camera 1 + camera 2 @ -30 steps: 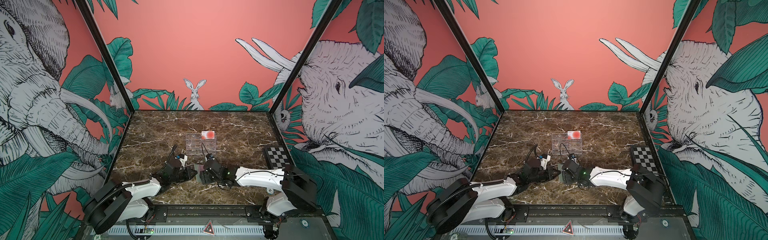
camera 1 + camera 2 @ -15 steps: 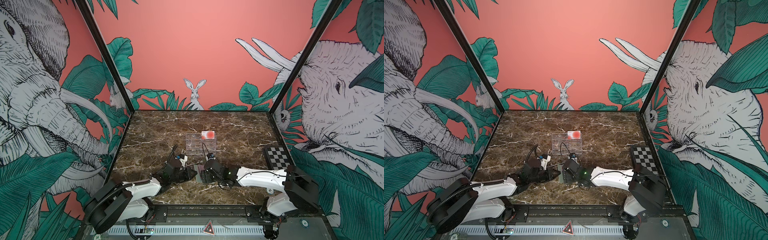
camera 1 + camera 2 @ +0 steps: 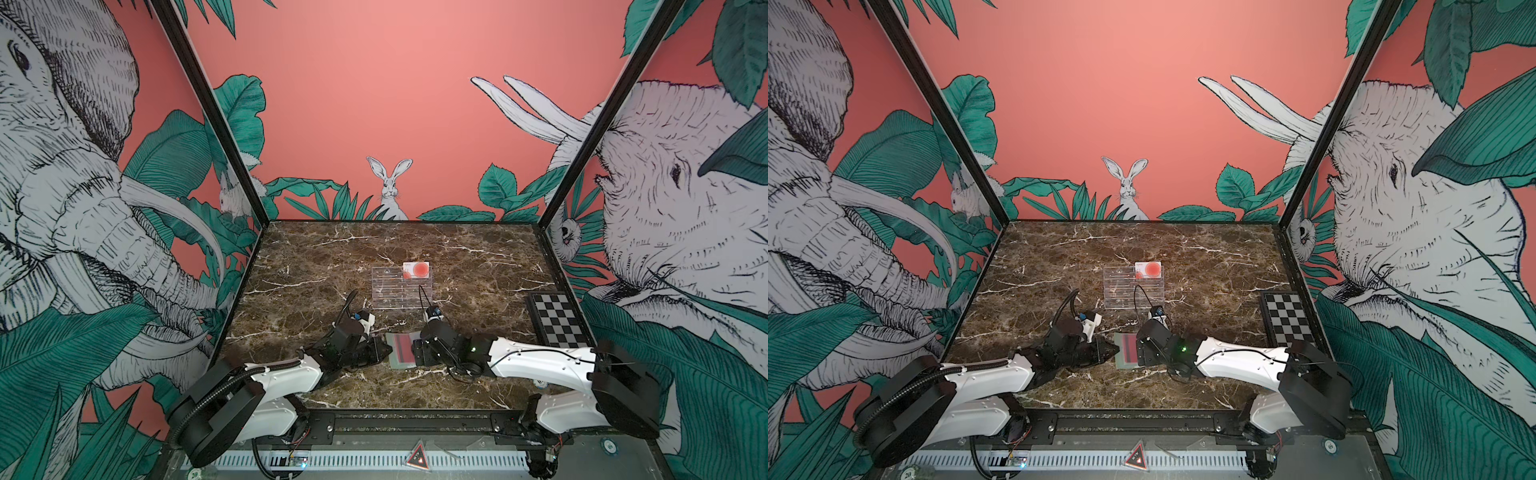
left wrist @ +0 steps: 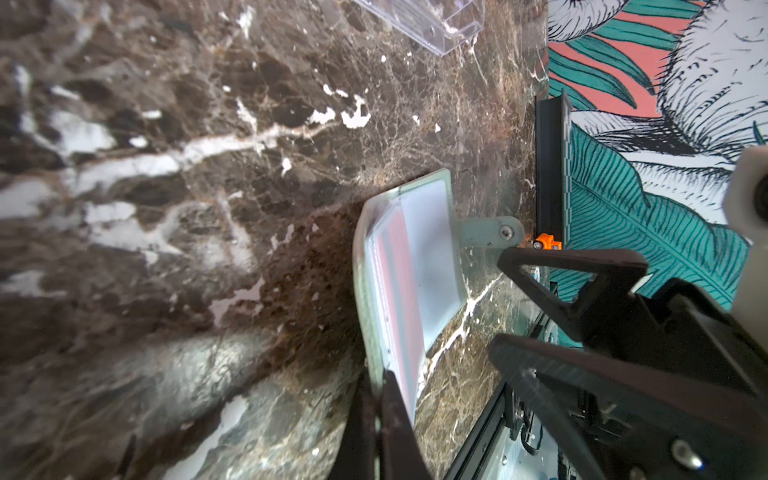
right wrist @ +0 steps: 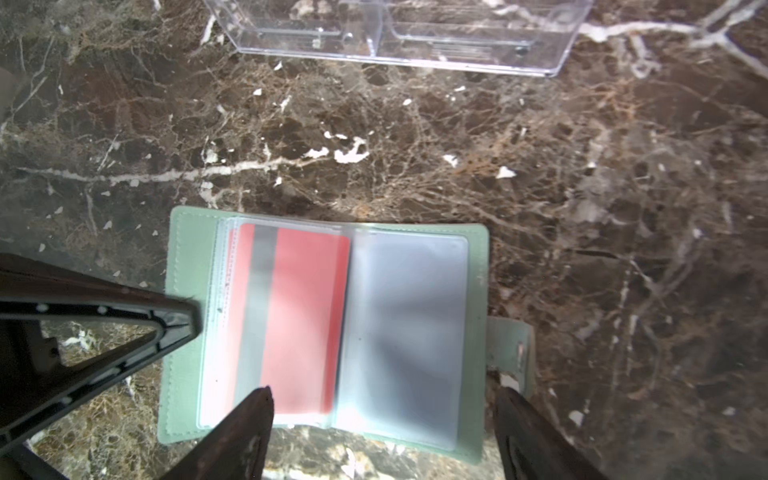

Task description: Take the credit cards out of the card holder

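A booth is formed by three papered walls. At twelve o'clock the back wall (image 3: 374, 104) is printed salmon pink, and a white rabbit (image 3: 390, 187) is drawn among green leaves along its foot. A line-drawn elephant (image 3: 75, 174) is shown on the wall at nine o'clock, and a second elephant (image 3: 665, 187) at three o'clock, each set amid large teal leaves. The corners are marked by black posts (image 3: 210, 112). The floor is given by a dark brown marble tabletop (image 3: 332, 249), veined in white and evenly lit.
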`<control>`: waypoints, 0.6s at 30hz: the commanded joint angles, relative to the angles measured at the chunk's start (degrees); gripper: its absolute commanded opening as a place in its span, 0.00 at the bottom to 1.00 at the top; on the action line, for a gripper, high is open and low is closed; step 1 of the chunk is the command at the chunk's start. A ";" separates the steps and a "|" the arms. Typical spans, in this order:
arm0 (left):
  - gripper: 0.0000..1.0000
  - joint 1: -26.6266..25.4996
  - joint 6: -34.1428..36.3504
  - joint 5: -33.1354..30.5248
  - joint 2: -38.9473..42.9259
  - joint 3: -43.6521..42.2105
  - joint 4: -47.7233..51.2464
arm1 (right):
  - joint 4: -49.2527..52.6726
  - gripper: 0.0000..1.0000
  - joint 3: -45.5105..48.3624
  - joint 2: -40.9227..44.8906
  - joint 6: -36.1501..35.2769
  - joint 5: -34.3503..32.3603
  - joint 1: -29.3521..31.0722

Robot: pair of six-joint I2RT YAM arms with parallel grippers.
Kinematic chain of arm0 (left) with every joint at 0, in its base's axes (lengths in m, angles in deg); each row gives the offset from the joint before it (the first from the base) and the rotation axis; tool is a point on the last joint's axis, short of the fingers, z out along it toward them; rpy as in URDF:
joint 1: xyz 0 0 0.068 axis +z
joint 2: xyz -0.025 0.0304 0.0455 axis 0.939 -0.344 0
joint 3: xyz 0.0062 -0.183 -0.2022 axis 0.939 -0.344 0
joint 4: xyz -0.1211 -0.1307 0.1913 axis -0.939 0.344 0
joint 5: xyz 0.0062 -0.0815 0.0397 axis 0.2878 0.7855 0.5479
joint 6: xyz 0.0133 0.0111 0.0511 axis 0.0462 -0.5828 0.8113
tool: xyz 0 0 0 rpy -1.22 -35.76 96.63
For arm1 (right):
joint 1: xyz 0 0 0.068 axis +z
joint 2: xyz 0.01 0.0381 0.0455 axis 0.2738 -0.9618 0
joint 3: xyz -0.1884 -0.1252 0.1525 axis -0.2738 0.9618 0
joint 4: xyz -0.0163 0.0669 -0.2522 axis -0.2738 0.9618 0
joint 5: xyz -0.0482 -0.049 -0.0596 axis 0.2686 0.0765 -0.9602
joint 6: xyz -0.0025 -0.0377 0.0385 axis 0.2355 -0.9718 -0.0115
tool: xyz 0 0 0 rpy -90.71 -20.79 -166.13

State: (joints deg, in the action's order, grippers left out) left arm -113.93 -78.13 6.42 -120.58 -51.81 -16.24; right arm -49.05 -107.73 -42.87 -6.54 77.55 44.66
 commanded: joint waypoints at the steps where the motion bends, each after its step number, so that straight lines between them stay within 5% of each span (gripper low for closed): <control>1: 0.00 -0.28 0.91 0.16 -0.41 1.33 0.71 | -3.47 0.82 -0.31 0.71 -2.06 3.06 0.07; 18: 0.00 -0.33 0.36 0.12 -0.09 0.53 -0.30 | -3.77 0.82 -7.33 -10.77 -1.34 5.44 2.55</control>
State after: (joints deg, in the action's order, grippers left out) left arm -114.00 -78.00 6.44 -120.93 -51.63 -16.21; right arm -51.91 -114.07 -53.12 -8.18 82.99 46.83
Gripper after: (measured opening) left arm 0.048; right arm 0.817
